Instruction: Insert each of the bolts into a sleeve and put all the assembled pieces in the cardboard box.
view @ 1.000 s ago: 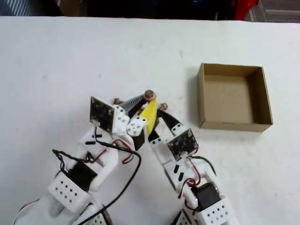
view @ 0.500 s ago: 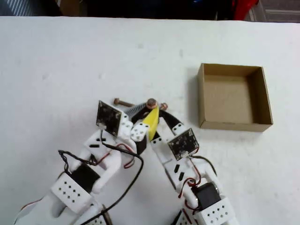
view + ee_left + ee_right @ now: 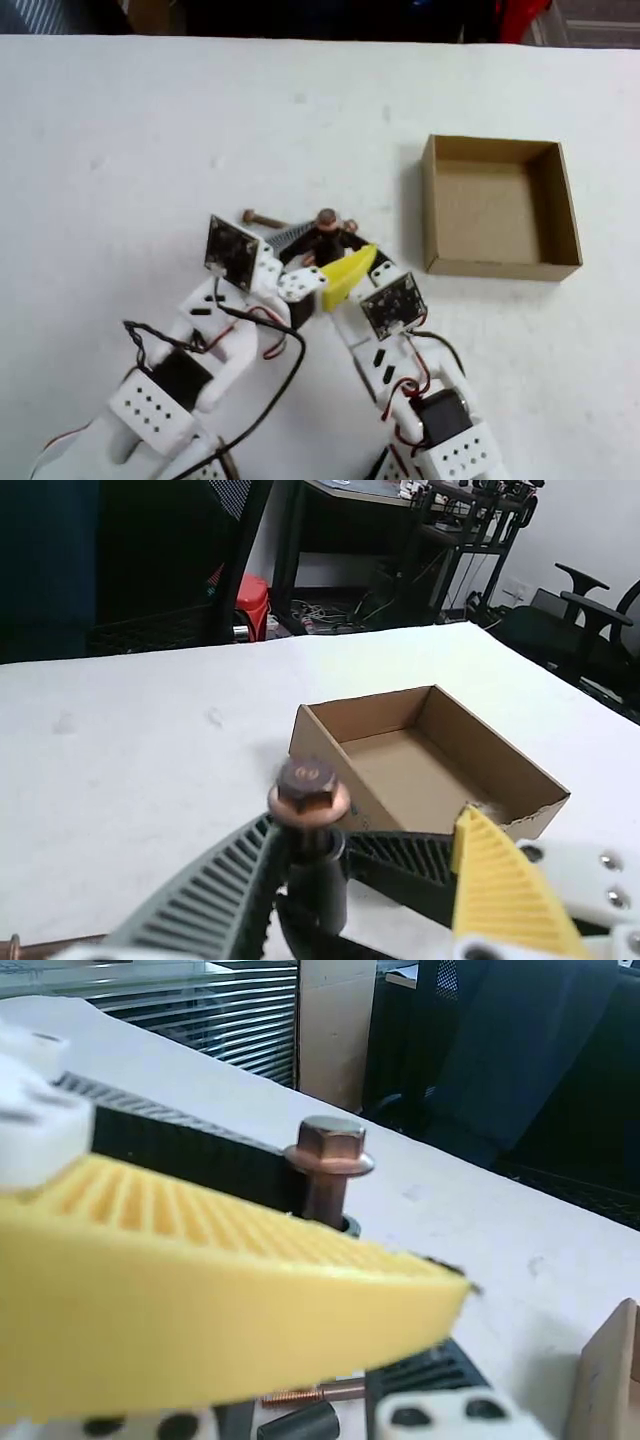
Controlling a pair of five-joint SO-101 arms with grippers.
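The right gripper (image 3: 326,243) squeezes the sleeve (image 3: 318,882) with a bolt (image 3: 308,783) in it. The left gripper (image 3: 370,825) is spread wide.

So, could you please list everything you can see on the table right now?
cardboard box: one, brown, empty, on the right arm's side of the table.
upright bolt: one, copper, standing in the upright sleeve, head above it.
sleeves: two, black, one upright and one lying, between the two arms.
loose bolts: two, copper, on the table either side of the upright bolt.
table: one, white.
left gripper: grey and yellow jaws, open, beside the upright sleeve.
right gripper: black jaws, shut on the upright sleeve.
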